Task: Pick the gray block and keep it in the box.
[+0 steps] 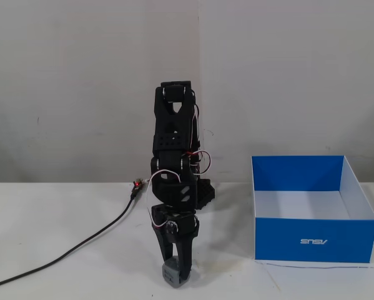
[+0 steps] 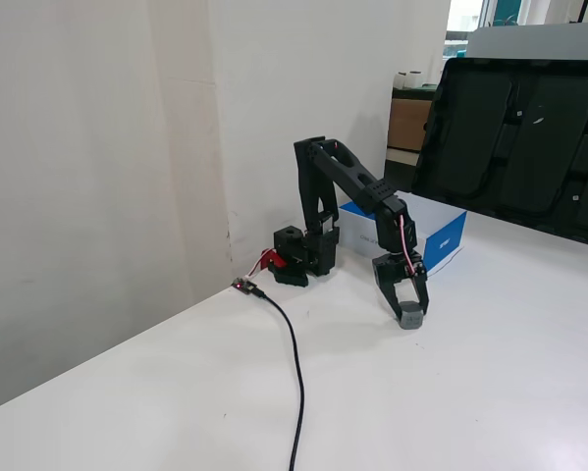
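The gray block point(image 1: 172, 274) rests on the white table close to its front edge, directly below the black arm. My gripper point(image 1: 177, 270) points straight down with a finger on each side of the block, shut on it. In the other fixed view the gripper point(image 2: 405, 308) pinches the gray block point(image 2: 409, 319) against the tabletop. The box point(image 1: 314, 240) is blue outside and white inside and stands open-topped to the right of the arm. In the other fixed view the box point(image 2: 449, 240) lies behind the arm, partly hidden by it.
A black cable point(image 1: 80, 247) runs from the arm's base toward the left front of the table point(image 2: 225, 392). A large black panel point(image 2: 519, 137) stands at the back right beyond the box. A white wall rises behind the arm.
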Available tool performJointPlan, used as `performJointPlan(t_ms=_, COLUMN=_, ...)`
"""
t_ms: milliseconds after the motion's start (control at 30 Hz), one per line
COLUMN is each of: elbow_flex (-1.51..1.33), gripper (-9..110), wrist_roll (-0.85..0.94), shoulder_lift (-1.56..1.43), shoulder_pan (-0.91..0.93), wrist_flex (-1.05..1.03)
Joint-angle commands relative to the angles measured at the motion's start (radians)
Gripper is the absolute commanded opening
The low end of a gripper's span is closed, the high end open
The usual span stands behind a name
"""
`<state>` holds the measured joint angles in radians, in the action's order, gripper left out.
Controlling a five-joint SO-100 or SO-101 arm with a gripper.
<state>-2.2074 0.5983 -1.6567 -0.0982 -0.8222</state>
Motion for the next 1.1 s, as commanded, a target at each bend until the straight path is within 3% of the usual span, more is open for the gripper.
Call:
performJointPlan(t_ms=0, elbow_flex=0.078, gripper=3, wrist_roll=0.006, shoulder_lift=-0.012, shoulder_pan=-0.014, wrist_flex=-0.038)
performJointPlan(t_ms=267, elbow_flex=0.245, gripper=2, wrist_roll=-0.038, shoulder_lift=-0.129, shoulder_pan=-0.097, wrist_flex=-0.230)
performJointPlan(t_ms=500, elbow_flex=0.453, gripper=3, wrist_roll=-0.183, shoulder_lift=-0.276, shoulder_pan=-0.288, wrist_flex=-0.407)
performJointPlan(t_ms=800, elbow_flex=0.459, gripper=5, wrist_roll=-0.538, shoulder_lift=-0.537, shoulder_pan=-0.712, wrist_flex=-0.492)
performJointPlan(t_ms=967, elbow_flex=0.370, gripper=6, wrist_roll=-0.640, shoulder_lift=-0.558, shoulder_pan=-1.003, wrist_flex=-0.506)
performJointPlan(t_ms=1033, elbow_flex=0.330, gripper=9, wrist_roll=-0.646, shoulder_lift=-0.540, shoulder_pan=-1.104, wrist_flex=-0.502)
performJointPlan(t_ms=1067, elbow_flex=0.307, gripper=16, wrist_roll=-0.646, shoulder_lift=-0.532, shoulder_pan=-1.149, wrist_flex=-0.494)
